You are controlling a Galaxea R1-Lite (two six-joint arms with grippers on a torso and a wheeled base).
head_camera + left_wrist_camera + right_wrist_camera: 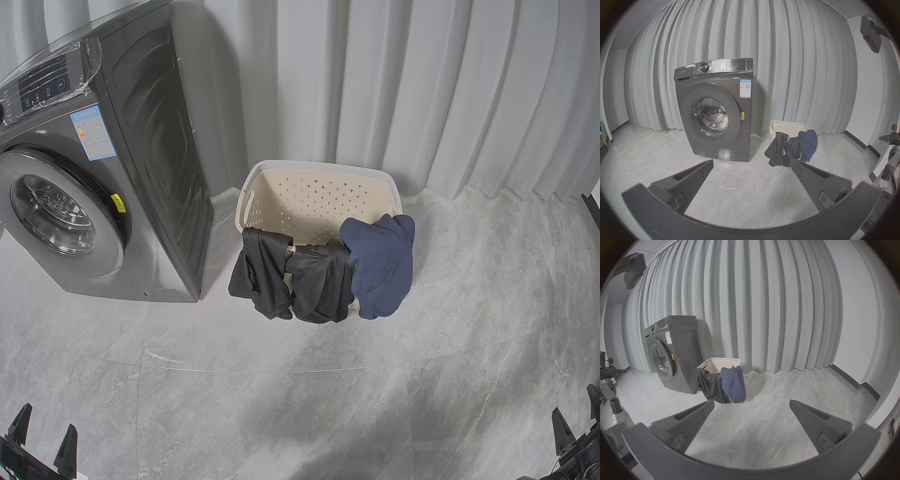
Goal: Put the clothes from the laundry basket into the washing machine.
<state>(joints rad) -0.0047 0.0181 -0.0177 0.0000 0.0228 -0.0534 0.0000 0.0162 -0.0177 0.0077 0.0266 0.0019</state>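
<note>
At the far left of the head view, you have the left end effector [47, 417] low over the grey floor [300, 400], its fingers spread wide with nothing between them. Further back on that side stands the washing machine [144, 156], dark grey, and its round door [56, 212] is closed. Just beside the machine, toward the right, the cream laundry basket [319, 167] sits on the floor against the pleated white curtain [406, 81].

The clothes hang over the basket's near rim. First you meet a black garment [262, 275] draped down the outside at the left corner. A second black garment [320, 282] touches it along the middle of the rim. A navy garment [378, 265] is slung over the right corner, overlapping the second black one's edge.

At the far right, the right end effector [574, 400] is also low over the floor, fingers parted and holding nothing. Both end effectors are well apart from the basket.
</note>
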